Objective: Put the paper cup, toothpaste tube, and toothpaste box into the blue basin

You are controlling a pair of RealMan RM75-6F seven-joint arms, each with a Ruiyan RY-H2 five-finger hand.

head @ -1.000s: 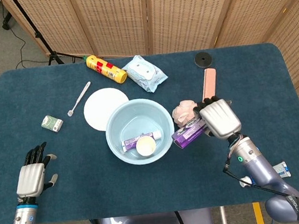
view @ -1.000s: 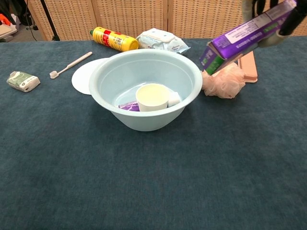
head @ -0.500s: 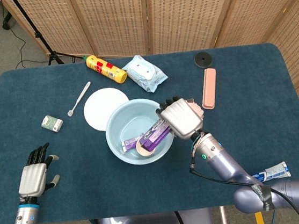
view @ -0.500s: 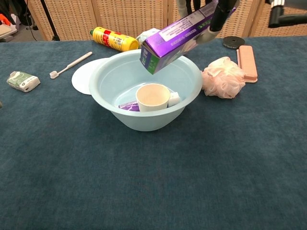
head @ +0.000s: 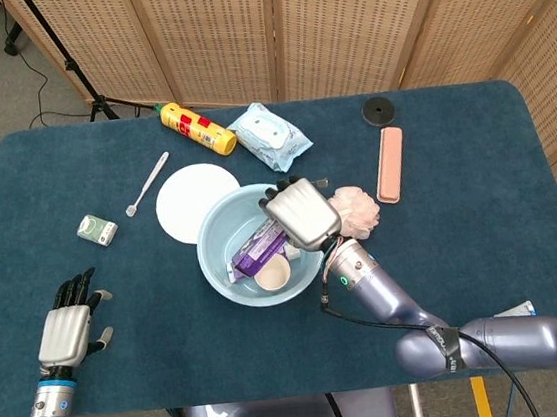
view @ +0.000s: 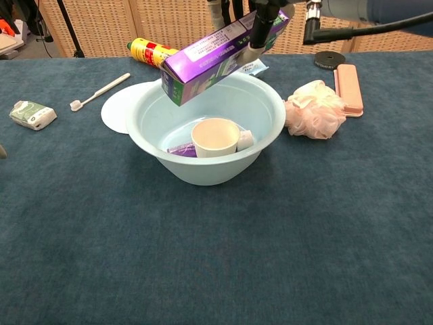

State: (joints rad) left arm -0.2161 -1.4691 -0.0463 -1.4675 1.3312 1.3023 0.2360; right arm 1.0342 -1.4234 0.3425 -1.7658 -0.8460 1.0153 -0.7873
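From the head view, the right hand [head: 301, 214] grasps the purple toothpaste box [head: 259, 249] and holds it over the blue basin [head: 213, 238], the box slanting down toward the basin's left side. Under it, inside the basin, sit the paper cup [head: 274, 275] and the toothpaste tube [head: 237, 269]. The left hand [head: 67, 331] hovers over the bench [head: 121, 327] near its front left corner, released, fingers apart and holding nothing. A pink bath puff [head: 357, 210] lies just right of the basin.

From the chest view, the toothpaste box [view: 216, 54] hangs tilted above the basin [view: 149, 132], its lower end over the left rim, clear of the contents. The paper cup [view: 216, 136] stands upright in the basin bottom, with the toothpaste tube [view: 181, 149] lying beside it. Dark fingers [view: 262, 26] of the right hand clasp the box's upper end.
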